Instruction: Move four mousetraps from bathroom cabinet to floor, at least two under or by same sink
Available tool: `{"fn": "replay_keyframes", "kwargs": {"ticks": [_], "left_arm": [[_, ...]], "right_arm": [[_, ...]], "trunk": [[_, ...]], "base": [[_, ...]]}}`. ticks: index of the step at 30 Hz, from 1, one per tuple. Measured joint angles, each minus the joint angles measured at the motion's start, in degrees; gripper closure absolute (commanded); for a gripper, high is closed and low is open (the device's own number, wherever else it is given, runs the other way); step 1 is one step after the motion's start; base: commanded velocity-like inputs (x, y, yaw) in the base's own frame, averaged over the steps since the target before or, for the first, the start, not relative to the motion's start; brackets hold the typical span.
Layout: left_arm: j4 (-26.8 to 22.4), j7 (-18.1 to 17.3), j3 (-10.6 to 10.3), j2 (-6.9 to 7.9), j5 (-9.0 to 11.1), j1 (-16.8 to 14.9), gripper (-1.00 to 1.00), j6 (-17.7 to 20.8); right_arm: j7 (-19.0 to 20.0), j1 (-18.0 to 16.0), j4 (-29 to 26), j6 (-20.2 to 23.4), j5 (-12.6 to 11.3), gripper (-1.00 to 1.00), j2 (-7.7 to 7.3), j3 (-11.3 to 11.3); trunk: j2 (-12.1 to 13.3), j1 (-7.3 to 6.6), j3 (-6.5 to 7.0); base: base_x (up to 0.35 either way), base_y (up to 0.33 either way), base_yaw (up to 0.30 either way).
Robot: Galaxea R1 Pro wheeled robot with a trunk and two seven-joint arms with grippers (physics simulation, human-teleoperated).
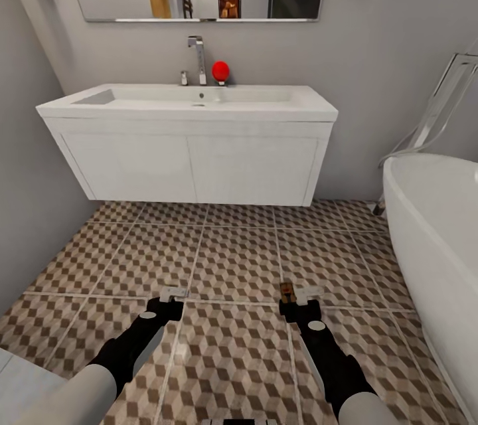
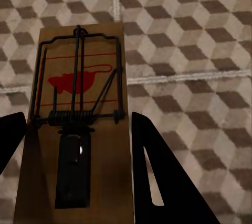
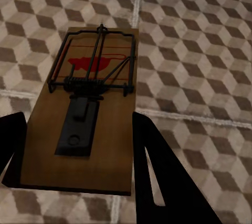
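Carry step, w/ a trap in each hand. Left gripper (image 1: pixel 174 294) has its jaws pinching a mousetrap (image 2: pixel 79 124) by its sides; right gripper (image 1: pixel 298 294) likewise pinches a second mousetrap (image 3: pixel 86 114). Both hang over the bathroom floor (image 1: pixel 239 259), short of the white sink vanity (image 1: pixel 192 146). Next, I'd judge: roll fwd, lower both arms, set traps flat on the tiles under or just beside the vanity, then let go.

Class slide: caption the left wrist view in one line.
Left gripper holds a mousetrap above the cube-patterned bathroom floor.
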Motion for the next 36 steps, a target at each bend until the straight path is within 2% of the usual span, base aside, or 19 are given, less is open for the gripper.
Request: {"fn": "replay_keyframes", "kwargs": {"ticks": [8, 11, 17, 28, 36], "left_arm": [[0.3, 0.0, -0.1, -0.26, 0.0, 0.0, 1.00, 0.0], [0.7, -0.1, -0.1, -0.33, 0.0, 0.0, 1.00, -0.1], [0.9, -0.1, -0.1, -0.35, 0.0, 0.0, 1.00, -0.1], [0.9, -0.1, -0.1, -0.35, 0.0, 0.0, 1.00, -0.1], [0.4, -0.4, -0.1, -0.34, -0.1, 0.0, 1.00, -0.7]], "right_arm": [[0.2, 0.0, 0.0, 0.0, 0.0, 1.00, 0.00, 0.0], [1.1, 0.0, 0.0, -0.5, 0.0, 1.00, 0.00, 0.0], [5.4, 0.0, 0.1, -5.5, 0.0, 1.00, -0.07, 0.0], [6.0, 0.0, 0.1, -6.2, 0.0, 1.00, -0.08, 0.0], [6.1, 0.0, 0.1, -6.3, 0.1, 1.00, -0.08, -0.1]], "trunk": [[-3.2, 1.76, -2.16], [-3.3, 1.84, -3.10], [-3.3, 2.00, -4.94], [-3.5, 2.28, -8.33], [-3.5, 2.28, -9.01]], "base": [[0.000, 0.000, 0.000], [0.000, 0.000, 0.000], [0.000, 0.000, 0.000], [0.000, 0.000, 0.000], [0.000, 0.000, 0.000]]}}
